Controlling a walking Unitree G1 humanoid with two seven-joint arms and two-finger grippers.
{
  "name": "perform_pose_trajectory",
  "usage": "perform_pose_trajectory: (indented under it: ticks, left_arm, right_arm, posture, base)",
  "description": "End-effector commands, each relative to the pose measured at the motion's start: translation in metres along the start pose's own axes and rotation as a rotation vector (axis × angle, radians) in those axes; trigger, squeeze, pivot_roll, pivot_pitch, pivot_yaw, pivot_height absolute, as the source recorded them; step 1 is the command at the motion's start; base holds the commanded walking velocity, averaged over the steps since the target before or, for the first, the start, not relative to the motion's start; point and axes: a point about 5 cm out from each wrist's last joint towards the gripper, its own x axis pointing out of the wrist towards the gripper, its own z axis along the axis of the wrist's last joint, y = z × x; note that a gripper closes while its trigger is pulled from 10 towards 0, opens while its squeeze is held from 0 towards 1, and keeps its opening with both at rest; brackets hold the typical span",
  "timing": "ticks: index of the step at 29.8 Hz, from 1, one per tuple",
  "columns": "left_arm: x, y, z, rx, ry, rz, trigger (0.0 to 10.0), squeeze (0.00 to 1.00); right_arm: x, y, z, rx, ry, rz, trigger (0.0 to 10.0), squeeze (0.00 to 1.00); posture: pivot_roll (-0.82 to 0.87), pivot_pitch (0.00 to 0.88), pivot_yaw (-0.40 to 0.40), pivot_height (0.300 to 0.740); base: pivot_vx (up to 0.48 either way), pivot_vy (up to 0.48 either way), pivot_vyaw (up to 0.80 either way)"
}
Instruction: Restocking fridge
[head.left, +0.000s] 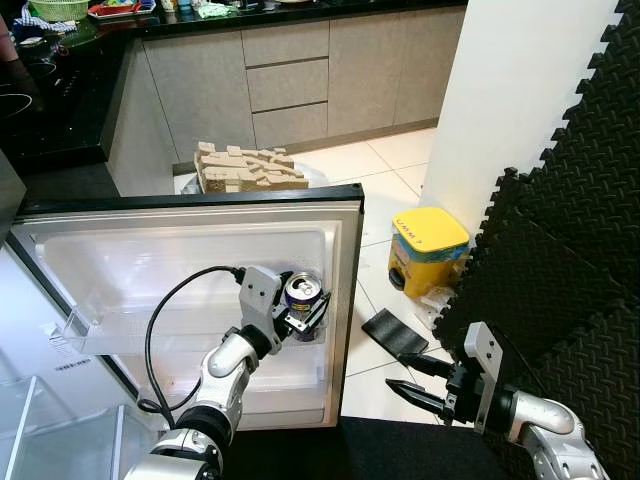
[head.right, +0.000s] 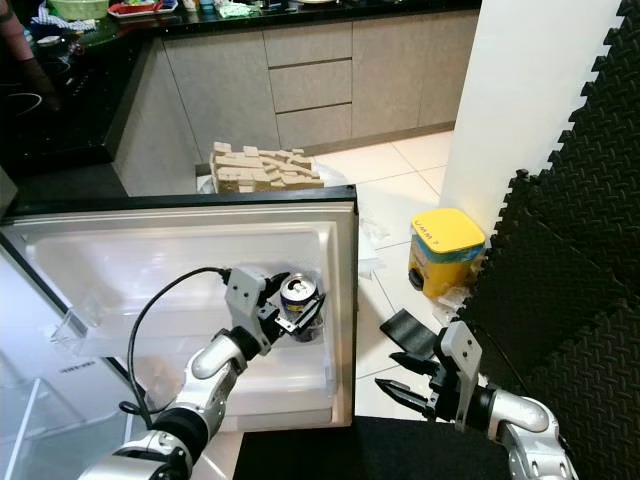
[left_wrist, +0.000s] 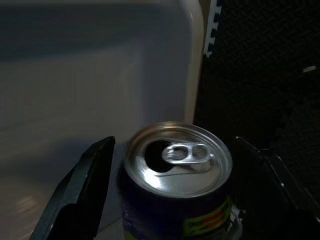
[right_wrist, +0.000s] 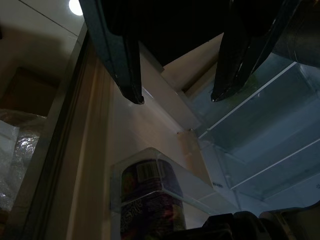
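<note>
The can (head.left: 303, 300) stands upright in the shelf of the open fridge door (head.left: 200, 290), close to the door's outer edge, its silver top and pull tab facing up. I have my left gripper (head.left: 300, 318) right around it: in the left wrist view one black finger (left_wrist: 80, 190) sits on each side of the can (left_wrist: 177, 185), with a small gap showing between the near finger and the can wall, so the fingers are spread and not clamped. My left arm (head.left: 225, 375) reaches up and forward from the lower left, elbow bent, a black cable (head.left: 165, 320) looping beside it, wrist angled toward the door shelf.

My right gripper (head.left: 420, 382) hangs low on the right, just past the door's edge and above the tiled floor (head.left: 385, 190), its two fingers pointing left toward the fridge and held apart. From the right wrist view I see the can (right_wrist: 150, 200) from below through the clear shelf wall.

A yellow-lidded tub (head.left: 428, 250) stands on the floor near the black foam mats (head.left: 570, 250), well apart from both grippers.
</note>
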Motion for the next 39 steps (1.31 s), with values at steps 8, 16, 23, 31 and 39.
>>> perform_pose_trajectory:
  ticks: [8,16,23,31,39]
  left_arm:
    - [-0.013,0.016,0.003,0.013,-0.023,0.044,10.0,0.0]
    - [-0.031,0.04,0.011,0.012,-0.065,0.132,10.0,0.0]
    - [-0.038,0.045,0.012,-0.009,-0.079,0.134,10.0,0.0]
    - [-0.034,0.032,0.007,-0.06,-0.069,0.048,10.0,0.0]
    - [-0.033,0.04,0.005,-0.114,-0.047,0.13,10.0,0.0]
  right_arm:
    - [-0.001,0.001,0.002,0.003,-0.006,0.017,10.0,0.0]
    - [-0.001,0.001,0.001,0.016,-0.007,0.03,10.0,0.0]
    - [0.0,0.001,0.0,0.024,-0.005,0.035,10.0,0.0]
    - [0.0,0.001,-0.001,0.027,-0.004,0.033,10.0,0.0]
    - [-0.002,0.002,-0.002,0.027,0.005,0.026,10.0,0.0]
  posture:
    - [-0.08,0.012,0.045,0.74]
    - [-0.08,0.01,0.042,0.74]
    - [-0.07,0.009,0.037,0.74]
    - [-0.07,0.01,0.038,0.74]
    - [-0.07,0.011,0.04,0.74]
  base:
    - [0.0,0.0,0.0]
    - [0.0,0.0,0.0]
    - [0.0,0.0,0.0]
    - [0.0,0.0,0.0]
    - [0.0,0.0,0.0]
